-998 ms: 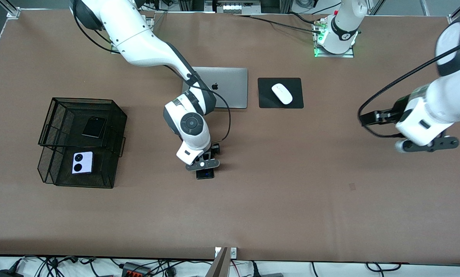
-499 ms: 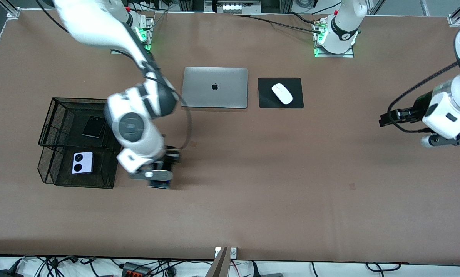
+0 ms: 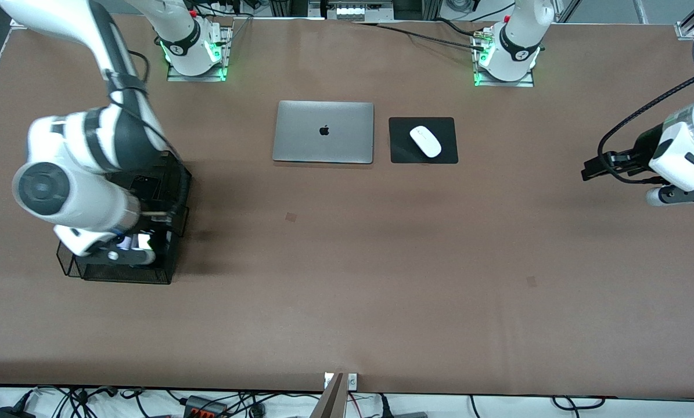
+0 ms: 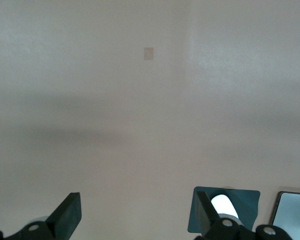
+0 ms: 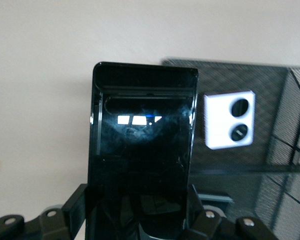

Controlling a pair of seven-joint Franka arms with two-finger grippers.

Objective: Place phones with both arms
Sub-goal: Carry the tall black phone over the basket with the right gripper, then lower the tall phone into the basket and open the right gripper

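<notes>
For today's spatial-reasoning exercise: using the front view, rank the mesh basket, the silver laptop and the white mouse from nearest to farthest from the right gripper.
1. Mesh basket: directly under the right gripper, which holds the slim black phone over it.
2. Silver laptop: mid-table, toward the robots' bases.
3. White mouse: on its black pad, beside the laptop, toward the left arm's end.

Robotics lab: bolted arm bases (image 3: 193, 43), aluminium framing, cable clutter.

black slab phone (image 5: 142, 160) in tool (image 5: 137, 220), lilac phone (image 5: 230, 120)
</notes>
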